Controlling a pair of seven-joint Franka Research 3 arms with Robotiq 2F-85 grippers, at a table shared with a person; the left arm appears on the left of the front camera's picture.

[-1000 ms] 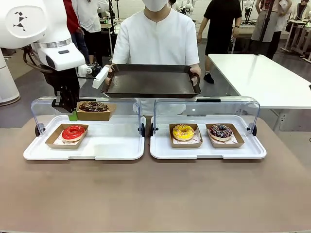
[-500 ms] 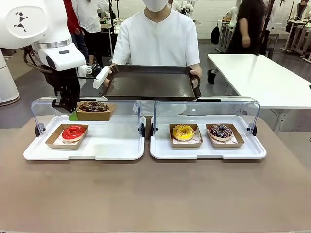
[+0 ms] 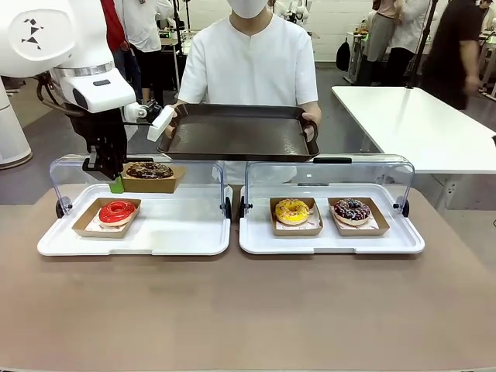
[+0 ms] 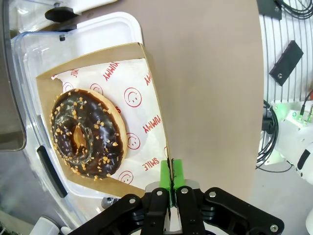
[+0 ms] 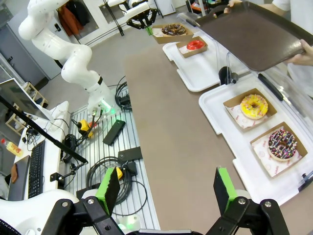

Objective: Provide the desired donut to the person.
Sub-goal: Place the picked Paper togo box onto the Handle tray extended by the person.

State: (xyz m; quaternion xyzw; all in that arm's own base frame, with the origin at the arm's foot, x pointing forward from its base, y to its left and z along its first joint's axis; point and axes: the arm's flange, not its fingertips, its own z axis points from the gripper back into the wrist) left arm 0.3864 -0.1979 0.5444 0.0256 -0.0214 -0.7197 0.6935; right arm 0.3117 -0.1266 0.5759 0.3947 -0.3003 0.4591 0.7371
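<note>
Above the left display tray (image 3: 178,232), the left gripper (image 4: 171,172) pinches the rim of the carton (image 4: 146,83) holding the chocolate donut (image 4: 87,132). Its destination, the dark tray (image 3: 236,133) held by the person (image 3: 248,66), lies beyond, toward the middle. The right gripper (image 5: 166,188) gapes empty, well apart.

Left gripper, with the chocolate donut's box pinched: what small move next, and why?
Probably ease the cardboard box forward and up toward the dark tray. The left gripper is shut on its rim, chocolate donut inside, and the person holds that tray out just beyond it.
</note>
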